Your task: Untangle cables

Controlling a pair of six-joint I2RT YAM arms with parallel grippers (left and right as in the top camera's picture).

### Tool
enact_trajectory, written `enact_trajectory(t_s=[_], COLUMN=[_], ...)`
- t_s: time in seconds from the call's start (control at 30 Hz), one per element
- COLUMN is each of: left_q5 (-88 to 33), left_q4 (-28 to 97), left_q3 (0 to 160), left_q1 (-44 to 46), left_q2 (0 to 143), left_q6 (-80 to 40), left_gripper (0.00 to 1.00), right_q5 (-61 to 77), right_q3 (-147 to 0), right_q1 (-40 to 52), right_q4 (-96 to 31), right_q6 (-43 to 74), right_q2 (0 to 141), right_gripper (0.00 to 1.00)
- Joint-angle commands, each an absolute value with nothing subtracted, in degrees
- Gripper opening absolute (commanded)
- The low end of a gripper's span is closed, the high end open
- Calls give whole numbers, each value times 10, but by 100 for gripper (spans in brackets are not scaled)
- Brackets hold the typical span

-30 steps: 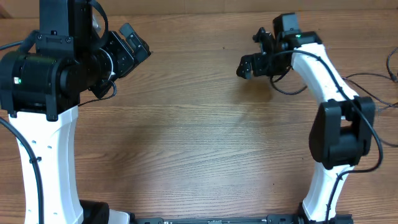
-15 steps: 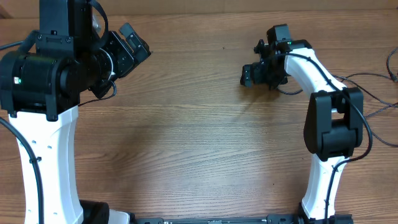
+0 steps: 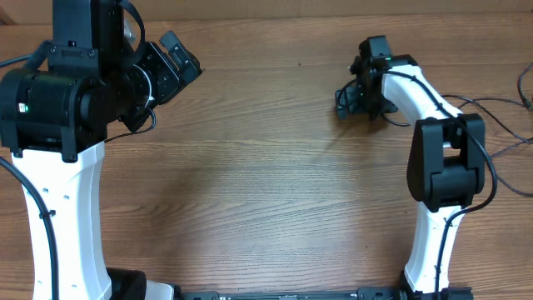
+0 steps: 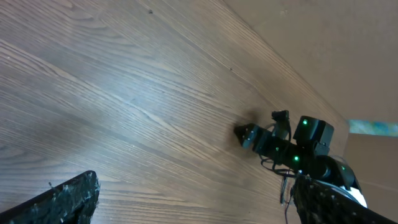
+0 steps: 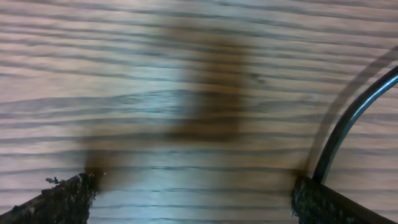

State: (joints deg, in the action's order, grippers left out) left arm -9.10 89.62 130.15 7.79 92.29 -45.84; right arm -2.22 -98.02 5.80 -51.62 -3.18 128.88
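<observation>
Wood grain runs bare across most of the surface (image 3: 266, 183) between my two arms. My left end effector (image 3: 178, 58) hangs over the far left corner, released, its fingers spread with nothing in them. My right end effector (image 3: 344, 97) sits low over the far right part of the surface, equally released and empty, and points toward the middle.

The cables (image 3: 500, 102) show as thin black lines at the right edge of the surface, beyond my right arm (image 3: 445, 158) with one reaching in right beside my right end effector. They run out of the overhead picture, so I cannot tell how they are looped.

From my left wrist I see only wood between my own fingertips (image 4: 62, 199). Across the surface the right end effector appears side-on, with small green lights (image 4: 305, 124) and a pale backdrop (image 4: 323, 50) behind it, the backdrop not visible from overhead.

My right wrist looks at blurred wood from very close, with a dark shadow (image 5: 205, 93) between the fingertips (image 5: 62, 200). A black cable (image 5: 351, 121) curves up just beside the right-hand one.
</observation>
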Motion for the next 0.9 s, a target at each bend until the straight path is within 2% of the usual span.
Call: enact_trajectory(t_s=[0.0,0.2,0.4,0.7,0.87], left_q5=[-84,-84,-84,-84,-84], left_q4=[896,896,896,896,896], left_q3=[1306,1306,1306,1306,1306], left_q1=[79,79,79,79,79], left_q2=[926,926,926,926,926], left_q6=[-446,-446,-446,-446,-446], left_gripper=[99,100,100,100,100], right_q5=[-79,-70,40,137,146], right_q3=[-977,-977,-977,-990,-1011], right_q1=[2,-117,-205,-205,-186], right_q4=[-519,-532,-545,-541,-539], right_q6=[-30,-28,-31,-78,-75], right_q2=[1310,1310,1310,1232,1105], right_gripper=[100,100,100,100,100])
